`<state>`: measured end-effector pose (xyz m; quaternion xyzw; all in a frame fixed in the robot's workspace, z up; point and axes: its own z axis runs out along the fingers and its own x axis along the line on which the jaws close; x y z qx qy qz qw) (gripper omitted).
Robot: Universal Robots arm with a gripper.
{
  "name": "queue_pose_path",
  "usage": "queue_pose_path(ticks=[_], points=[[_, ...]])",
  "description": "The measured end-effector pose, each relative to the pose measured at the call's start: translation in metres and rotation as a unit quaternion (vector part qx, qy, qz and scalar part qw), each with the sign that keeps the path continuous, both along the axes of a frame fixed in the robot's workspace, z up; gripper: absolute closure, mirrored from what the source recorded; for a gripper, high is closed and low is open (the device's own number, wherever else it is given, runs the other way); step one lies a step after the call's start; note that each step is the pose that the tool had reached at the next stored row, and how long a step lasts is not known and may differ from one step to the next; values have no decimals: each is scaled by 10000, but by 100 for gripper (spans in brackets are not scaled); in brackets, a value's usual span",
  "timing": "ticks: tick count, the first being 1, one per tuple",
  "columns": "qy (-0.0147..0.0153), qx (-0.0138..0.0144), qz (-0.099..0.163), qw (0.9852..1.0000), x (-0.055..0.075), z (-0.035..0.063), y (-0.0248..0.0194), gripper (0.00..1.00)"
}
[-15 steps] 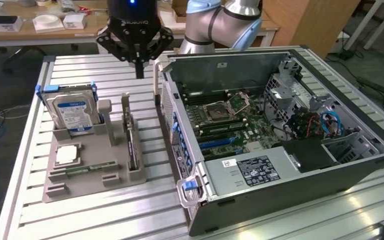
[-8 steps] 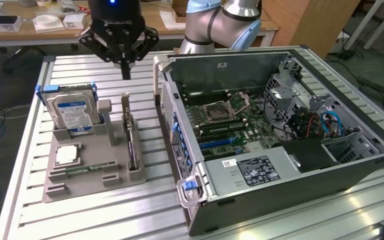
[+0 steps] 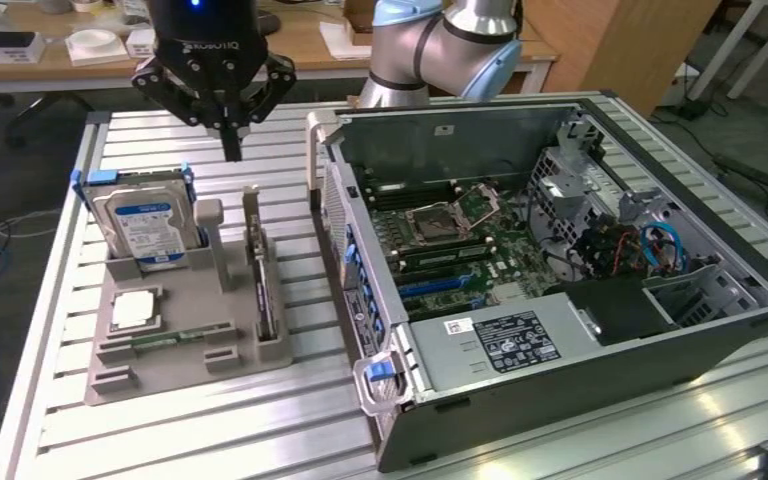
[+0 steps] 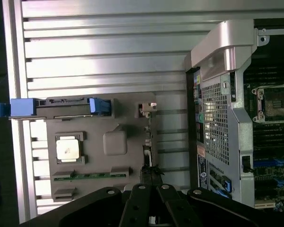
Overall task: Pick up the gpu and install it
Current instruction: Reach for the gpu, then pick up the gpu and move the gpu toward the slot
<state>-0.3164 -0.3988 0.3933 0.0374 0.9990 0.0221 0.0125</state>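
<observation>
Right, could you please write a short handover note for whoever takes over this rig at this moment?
Gripper: shut, holding nothing, hovering high and roughly in line with the gpu.
gpu: standing on edge in its slot on the grey tray, on the side nearest the computer case; untouched.
Case: open, with the motherboard exposed.
Done: nothing of the pick-up shows yet.
Left: grasping the gpu and installing it in the case.

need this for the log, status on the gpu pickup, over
Gripper shut, empty, over the tray. Gpu upright in its tray slot, untouched. Hard drive stands beside it, apart.
</observation>
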Motion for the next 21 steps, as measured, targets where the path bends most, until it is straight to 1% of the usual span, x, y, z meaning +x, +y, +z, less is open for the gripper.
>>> queue_pose_path(ticks=[12, 14, 15, 18, 19, 20, 21], points=[[0, 0, 0, 10000, 0, 0, 0, 89], [0, 0, 0, 10000, 0, 0, 0, 77], [0, 0, 0, 10000, 0, 0, 0, 77], [0, 0, 0, 10000, 0, 0, 0, 59], [0, -5, 6, 10000, 0, -1, 0, 59], [1, -11, 61, 10000, 0, -5, 0, 53], [2, -12, 150, 9999, -1, -8, 0, 53]])
